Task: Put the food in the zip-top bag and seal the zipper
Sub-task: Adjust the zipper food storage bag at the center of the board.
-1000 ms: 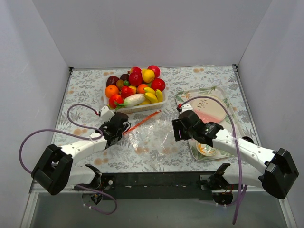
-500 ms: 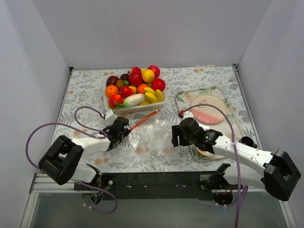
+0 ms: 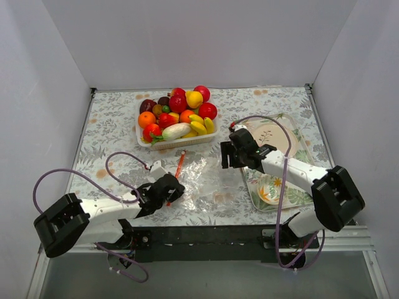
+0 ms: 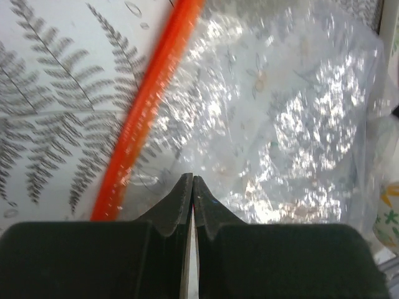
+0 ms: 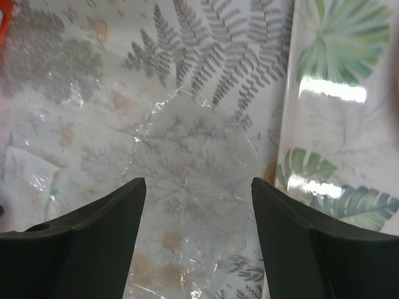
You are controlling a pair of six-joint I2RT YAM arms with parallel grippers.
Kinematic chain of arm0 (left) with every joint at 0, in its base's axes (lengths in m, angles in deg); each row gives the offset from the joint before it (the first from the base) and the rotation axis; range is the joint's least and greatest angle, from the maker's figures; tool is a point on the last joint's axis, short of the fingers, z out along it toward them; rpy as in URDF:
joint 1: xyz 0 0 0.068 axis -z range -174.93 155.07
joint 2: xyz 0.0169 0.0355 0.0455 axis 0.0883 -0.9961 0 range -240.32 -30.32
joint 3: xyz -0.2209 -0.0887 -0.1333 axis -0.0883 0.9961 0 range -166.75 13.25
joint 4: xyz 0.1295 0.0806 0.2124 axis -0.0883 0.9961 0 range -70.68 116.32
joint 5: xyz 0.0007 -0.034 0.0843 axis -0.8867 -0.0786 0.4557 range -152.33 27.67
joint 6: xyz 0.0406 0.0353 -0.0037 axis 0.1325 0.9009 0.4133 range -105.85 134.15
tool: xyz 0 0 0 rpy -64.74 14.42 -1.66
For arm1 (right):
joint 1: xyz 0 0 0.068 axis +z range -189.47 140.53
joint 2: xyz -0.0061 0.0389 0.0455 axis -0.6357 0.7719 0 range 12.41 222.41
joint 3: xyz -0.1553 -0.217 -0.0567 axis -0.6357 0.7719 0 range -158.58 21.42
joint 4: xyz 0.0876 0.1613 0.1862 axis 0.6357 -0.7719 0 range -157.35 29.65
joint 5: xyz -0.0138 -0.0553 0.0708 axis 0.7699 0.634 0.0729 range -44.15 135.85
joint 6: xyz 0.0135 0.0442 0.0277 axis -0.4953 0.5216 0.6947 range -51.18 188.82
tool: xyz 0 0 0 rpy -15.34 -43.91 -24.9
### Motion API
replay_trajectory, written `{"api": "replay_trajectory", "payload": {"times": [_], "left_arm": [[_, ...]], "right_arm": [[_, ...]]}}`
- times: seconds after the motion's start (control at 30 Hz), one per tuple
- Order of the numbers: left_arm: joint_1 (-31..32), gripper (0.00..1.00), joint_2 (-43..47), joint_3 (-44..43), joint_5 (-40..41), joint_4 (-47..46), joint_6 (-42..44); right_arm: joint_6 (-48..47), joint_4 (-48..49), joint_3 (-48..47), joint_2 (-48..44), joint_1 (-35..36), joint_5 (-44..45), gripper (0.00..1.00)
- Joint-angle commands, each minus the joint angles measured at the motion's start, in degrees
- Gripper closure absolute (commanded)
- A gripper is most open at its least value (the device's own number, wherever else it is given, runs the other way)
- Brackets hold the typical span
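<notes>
My left gripper (image 4: 190, 182), pressed together, pinches the zip-top bag (image 4: 280, 124) at eight o'clock beside the zipper (image 4: 146, 106), anchoring it. My right gripper (image 5: 198, 187) hovers spread at two o'clock, ready to lift film.

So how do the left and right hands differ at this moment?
The left hand is shut, fingers pressed together, apparently pinching the zip-top bag beside the zipper. The right hand is open, fingers wide apart, holding nothing. The left hand sits at the bag's left edge, while the right hand is at its right edge, next to the tray. Both are low over the bag.
</notes>
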Motion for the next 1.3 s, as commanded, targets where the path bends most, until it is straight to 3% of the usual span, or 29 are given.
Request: {"api": "replay_trajectory", "payload": {"times": [0.0, 0.03, 0.07, 0.1, 0.13, 0.23, 0.33, 0.4, 0.47, 0.6, 0.97, 1.17, 1.27], "left_arm": [[3.65, 0.99, 3.16, -0.89, 2.65, 6.22, -4.84], [3.73, 0.96, 4.05, -1.68, 3.97, 9.04, -5.63], [3.65, 0.85, 5.1, -2.56, 5.81, 12.9, -9.38], [3.65, 0.79, 6.24, -4.92, 10.61, 21.63, -11.59], [3.65, 0.77, 8.77, -5.99, 12.75, 26.25, -14.05], [3.65, 0.6, 14.05, -9.85, 18.64, 39.27, -22.49], [3.21, 0.53, 17.14, -13.97, 21.37, 46.93, -27.6], [1.03, 0.36, 18.46, -17.57, 22.43, 52.1, -30.67], [-1.79, 0.33, 21.36, -19.52, 22.35, 52.4, -28.86], [-10.66, 0.3, 25.32, -23.92, 19.45, 50.29, -17.18], [-18.41, 0.27, 24.18, -27.09, 17.78, 50.12, -9.25], [-27.71, 0.26, 23.57, -25.77, 9.71, 43.98, -1.18], [-34.83, 0.25, 22.6, -24.63, 1.72, 40.38, 1.91]], "right_arm": [[-4.4, -4.87, -10.29, 1.98, 4.46, 9.83, 0.23], [-4.31, -8.01, -11.44, 2.07, 6.13, 15.34, 0.23], [-3.7, -9.52, -12.58, 2.59, 9.37, 17.4, 0.23], [-2.91, -10.84, -13.9, 3.03, 10.79, 18.9, 0.23], [-1.08, -11.99, -15.39, 3.3, 12.02, 20.39, 0.23], [1.21, -10.95, -16.72, 5.05, 15.63, 19.28, 0.24], [3.85, -7.43, -20.39, 9.35, 17.21, 12.97, 0.28], [5.0, -8.21, -24.87, 15.41, 18.97, 13.45, 0.29], [7.28, -10.23, -31.82, 22.17, 20.73, 14.08, 0.29], [10.97, -8.58, -35.79, 28.08, 21.18, 13.73, 0.31], [16.25, -9.01, -43.35, 35.64, 23.29, 19.52, 0.32], [19.42, -11.03, -44.94, 38.8, 24.43, 23.74, 0.35], [19.86, -12.08, -46.07, 40.38, 24.96, 25.42, 0.36]]}}
